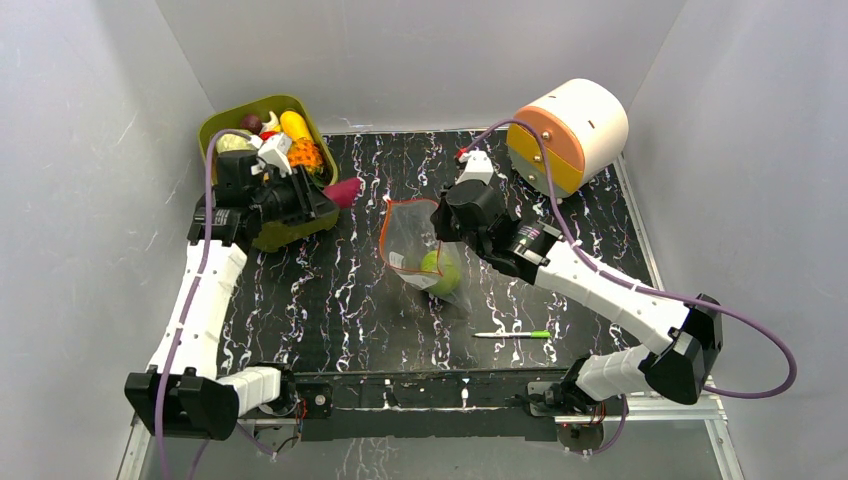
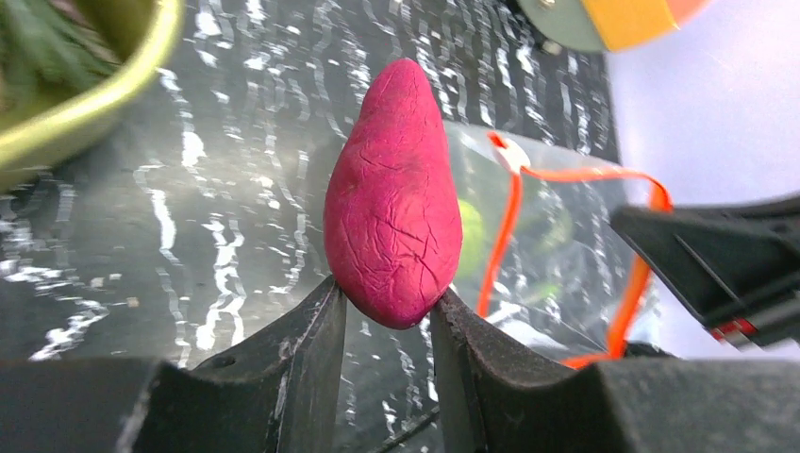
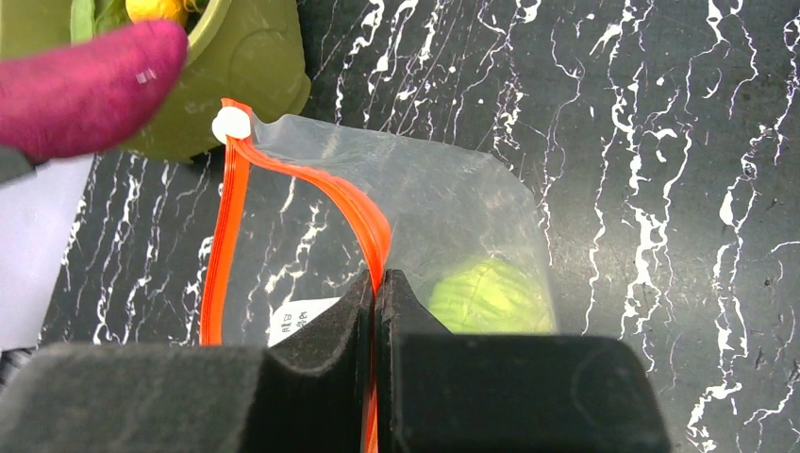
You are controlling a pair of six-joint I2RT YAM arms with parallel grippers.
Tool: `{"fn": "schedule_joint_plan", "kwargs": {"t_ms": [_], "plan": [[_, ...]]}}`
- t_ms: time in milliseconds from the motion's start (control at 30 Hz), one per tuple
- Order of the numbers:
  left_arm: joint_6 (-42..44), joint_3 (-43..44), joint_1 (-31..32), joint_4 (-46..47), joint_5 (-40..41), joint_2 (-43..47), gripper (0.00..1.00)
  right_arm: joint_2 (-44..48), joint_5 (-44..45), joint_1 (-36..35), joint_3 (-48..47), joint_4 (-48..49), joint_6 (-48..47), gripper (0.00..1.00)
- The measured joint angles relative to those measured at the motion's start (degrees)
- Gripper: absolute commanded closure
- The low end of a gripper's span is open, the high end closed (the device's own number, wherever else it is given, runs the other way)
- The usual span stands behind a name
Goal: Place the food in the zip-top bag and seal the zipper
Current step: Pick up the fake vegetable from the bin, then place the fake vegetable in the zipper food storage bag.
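My left gripper (image 1: 328, 200) is shut on a magenta toy food piece (image 2: 391, 198), gripping its blunt end between the fingers (image 2: 311, 330) and holding it just left of the zip-top bag (image 1: 412, 240). The clear bag hangs from my right gripper over mid-table with its mouth held open. A green cabbage (image 3: 486, 297) sits inside it beside a white label (image 3: 297, 316). Further right, my right gripper (image 3: 379, 278) is shut on the orange zipper (image 3: 226, 236), pinching the mouth's right-hand lip. A white slider (image 3: 229, 124) sits at the far end of the strip.
An olive-green bowl (image 1: 290, 232) with several more toy foods stands at the back left, under my left wrist. A cream and orange cylinder (image 1: 570, 135) lies at the back right. A thin green-and-white pen (image 1: 512, 334) lies near the front edge. White walls enclose the table.
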State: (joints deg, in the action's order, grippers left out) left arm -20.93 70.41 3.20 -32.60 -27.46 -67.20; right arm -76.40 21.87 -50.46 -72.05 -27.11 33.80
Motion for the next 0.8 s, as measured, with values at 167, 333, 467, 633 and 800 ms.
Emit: {"fn": "schedule_joint_plan", "kwargs": {"t_ms": [167, 333, 467, 633, 800], "plan": [[-2.25, -1.44, 2.34, -0.02, -5.84, 1.51, 0.68, 0.0, 2.6, 0.0, 0.09, 0.83, 1.51, 1.0], [-4.37, -2.14, 3.21, -0.09, -10.29, 3.43, 0.69, -0.07, 5.07, 0.0, 0.04, 0.81, 2.36, 1.0], [-6.1, -2.27, 4.22, 0.61, -13.73, 5.05, 0.69, -1.09, 6.12, 0.0, -1.27, 0.72, 2.54, 1.0], [-6.16, -1.01, 7.52, 0.48, -15.15, 5.42, 0.69, -1.86, 6.69, 0.0, -1.66, 0.76, 2.73, 1.0], [-6.36, -1.31, 10.19, 1.14, -16.94, 5.2, 0.7, -2.86, 6.4, 0.0, -2.78, 0.76, 2.27, 1.0]]}}
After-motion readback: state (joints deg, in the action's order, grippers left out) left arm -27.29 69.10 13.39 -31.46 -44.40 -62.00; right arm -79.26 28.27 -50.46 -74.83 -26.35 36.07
